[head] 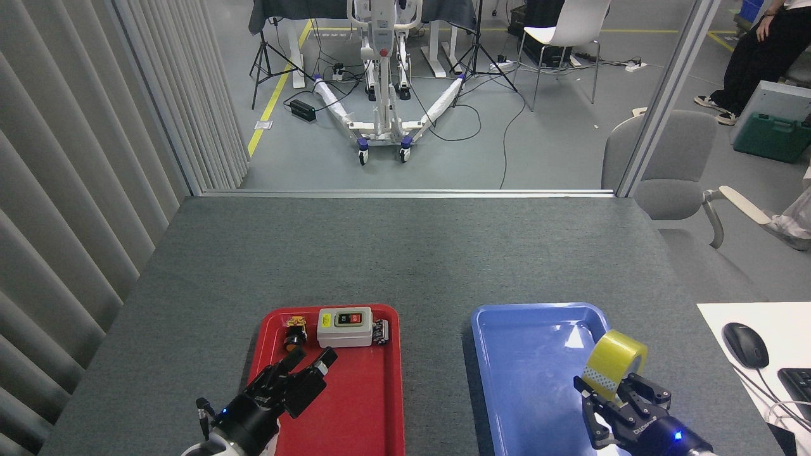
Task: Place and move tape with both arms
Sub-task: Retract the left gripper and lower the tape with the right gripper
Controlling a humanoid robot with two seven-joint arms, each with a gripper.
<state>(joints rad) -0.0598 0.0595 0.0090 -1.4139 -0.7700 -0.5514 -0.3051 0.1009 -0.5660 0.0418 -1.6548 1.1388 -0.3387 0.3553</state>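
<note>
Tape — wide translucent yellow roll point(613, 365) held on edge by right end effector point(618, 396), above blue plastic tray's point(526, 380) right rim | left end effector point(304, 373) empty, fingers spread over red tray point(374, 418) | risk — roll could land on rim, rolling onto desk point(405, 253)

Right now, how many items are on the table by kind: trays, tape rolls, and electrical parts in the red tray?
Trays: 2, the red tray and the blue tray.
Tape rolls: 1, the tape, held in the right gripper.
Electrical parts: 3, push button, switch box, small black part.
Total: 6.
</note>
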